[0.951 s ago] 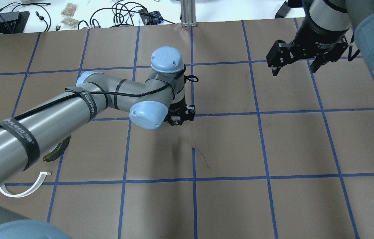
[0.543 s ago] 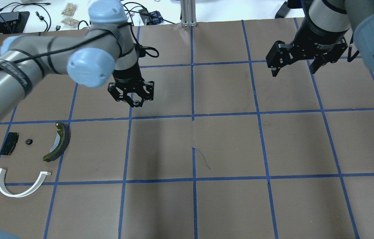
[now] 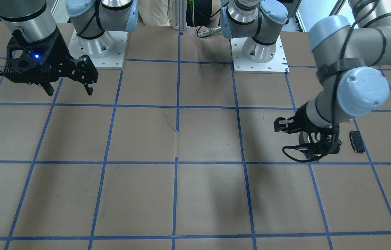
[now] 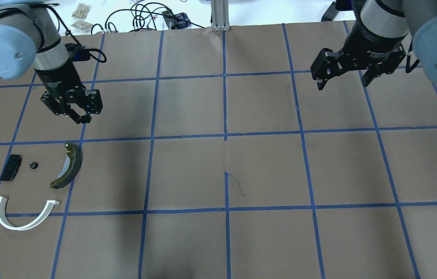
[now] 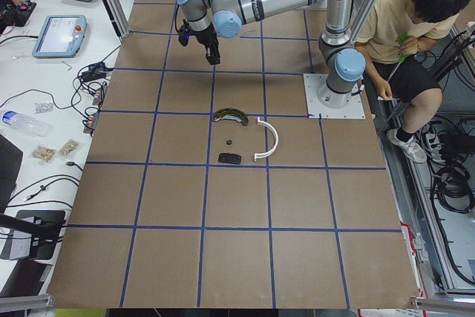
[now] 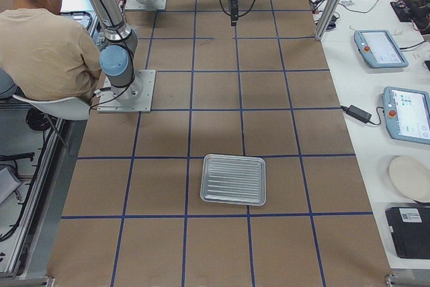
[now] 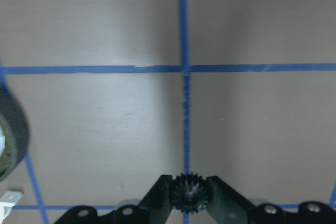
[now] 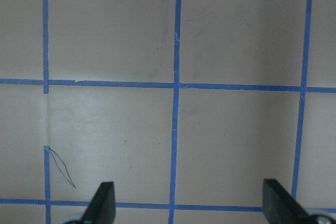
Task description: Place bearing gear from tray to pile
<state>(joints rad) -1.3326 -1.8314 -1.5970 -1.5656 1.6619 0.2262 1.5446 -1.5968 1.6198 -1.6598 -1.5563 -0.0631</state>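
Bearing gear [image 7: 186, 192], a small dark toothed wheel, sits pinched between the fingertips of the left gripper [image 4: 82, 117]. The gripper is clenched on it and hangs above the brown, blue-taped surface [image 4: 265, 170], just beyond the brake shoe [image 4: 68, 166] on the side away from the robot. The brake shoe, dark and curved with an olive lining, lies flat on the surface as part of the pile. To the robot's left of the brake shoe, near it but apart, lies a small black round part [image 4: 33, 166]. Further out the same way is a black rectangular pad [image 4: 11, 167]. Nearer the robot than the brake shoe, a white half-ring arch [image 4: 24, 224] lies with its open side turned toward the shoe and pad. These four pieces all lie apart from one another. The left wrist view catches the brake shoe's edge at its left border, with the gear well clear of it. The right gripper [image 4: 343, 80] hovers released, jaws spread wide, well apart from the brake shoe and far across the surface toward the robot's right. The ribbed metal tray [image 6: 234, 179] rests farther still from the brake shoe, at the right-hand end of the surface.
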